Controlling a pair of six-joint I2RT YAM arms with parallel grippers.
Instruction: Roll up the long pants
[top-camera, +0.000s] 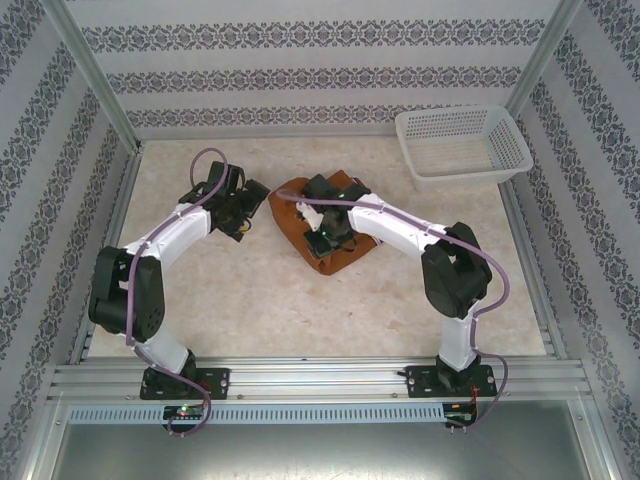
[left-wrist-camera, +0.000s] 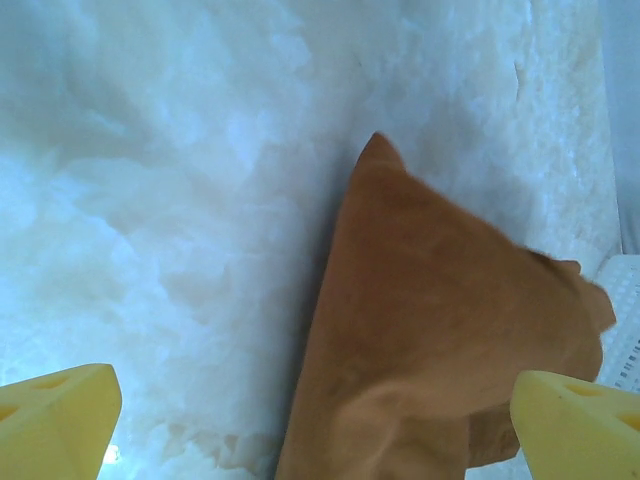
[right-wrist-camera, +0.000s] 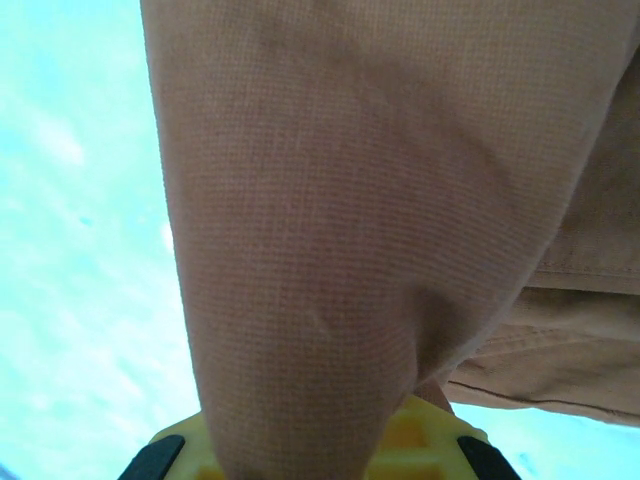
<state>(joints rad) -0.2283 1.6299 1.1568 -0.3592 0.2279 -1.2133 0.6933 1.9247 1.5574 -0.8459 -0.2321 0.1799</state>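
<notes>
The long pants (top-camera: 292, 217) lie as a small rust-brown bundle at the middle of the table. My right gripper (top-camera: 326, 236) sits on top of the bundle. In the right wrist view the cloth (right-wrist-camera: 330, 200) drapes from the closed yellow fingers (right-wrist-camera: 420, 445) and hides their tips, so the gripper (right-wrist-camera: 330, 455) is shut on the pants. My left gripper (top-camera: 243, 222) hangs just left of the bundle. In its wrist view the yellow fingertips (left-wrist-camera: 55, 415) stand far apart, open, with a pointed fold of the pants (left-wrist-camera: 430, 300) lying between them on the table.
A white plastic basket (top-camera: 505, 140) stands at the back right corner. Patterned walls and metal rails fence the pale marbled tabletop (top-camera: 250, 300), with bare surface in front of the bundle and to its left.
</notes>
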